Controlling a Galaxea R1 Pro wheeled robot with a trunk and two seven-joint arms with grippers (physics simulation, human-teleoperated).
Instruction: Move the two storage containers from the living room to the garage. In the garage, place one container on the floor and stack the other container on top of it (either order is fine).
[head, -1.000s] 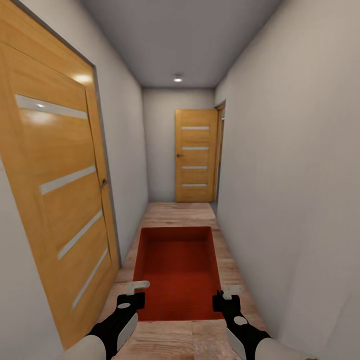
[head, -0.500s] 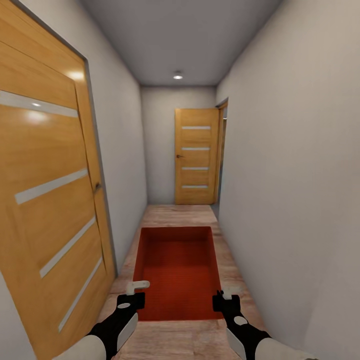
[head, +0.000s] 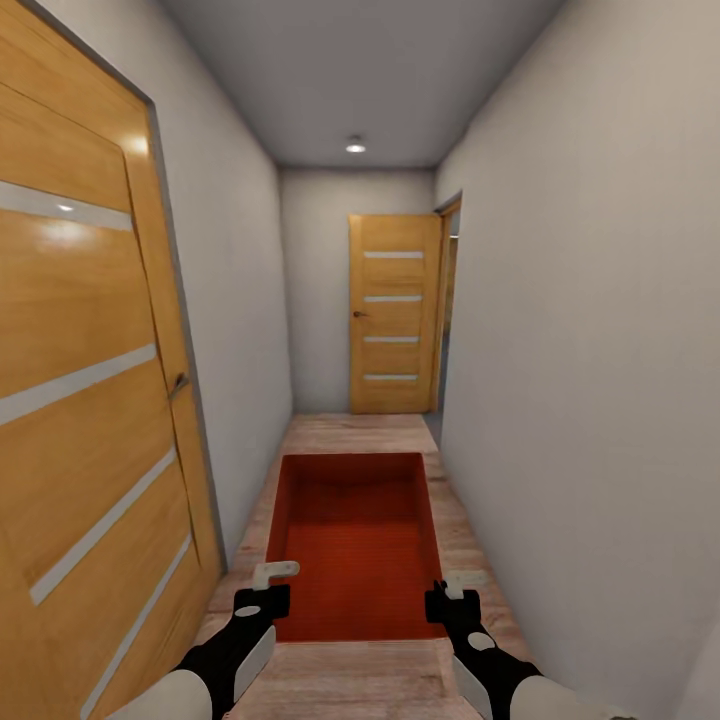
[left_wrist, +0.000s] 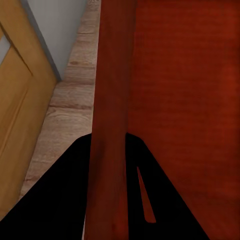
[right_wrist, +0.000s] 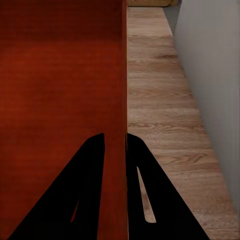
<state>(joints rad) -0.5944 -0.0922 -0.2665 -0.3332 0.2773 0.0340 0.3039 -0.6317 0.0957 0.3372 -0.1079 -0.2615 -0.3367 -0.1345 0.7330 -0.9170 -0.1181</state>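
Observation:
One orange-red storage container (head: 350, 540) hangs low in front of me over the light wood plank floor (head: 360, 430) of a narrow corridor. My left gripper (head: 268, 582) is shut on its left wall (left_wrist: 112, 100), one finger (left_wrist: 65, 200) outside and one inside. On the opposite side, my right gripper (head: 452, 585) is shut on the right wall (right_wrist: 124, 75), whose thin edge runs between the black fingers (right_wrist: 145, 190). The container is open-topped and empty. The garage and the living room are out of view.
A wooden door (head: 80, 400) with pale stripes stands close on the left. Another door (head: 392, 315) stands open at the corridor's end, with an open doorway (head: 447, 300) just right of it. A pale wall (head: 580, 400) runs close along the right.
The camera has advanced down the corridor: the left door has slid nearer and further left in view. Container and both grippers keep the same place relative to me.

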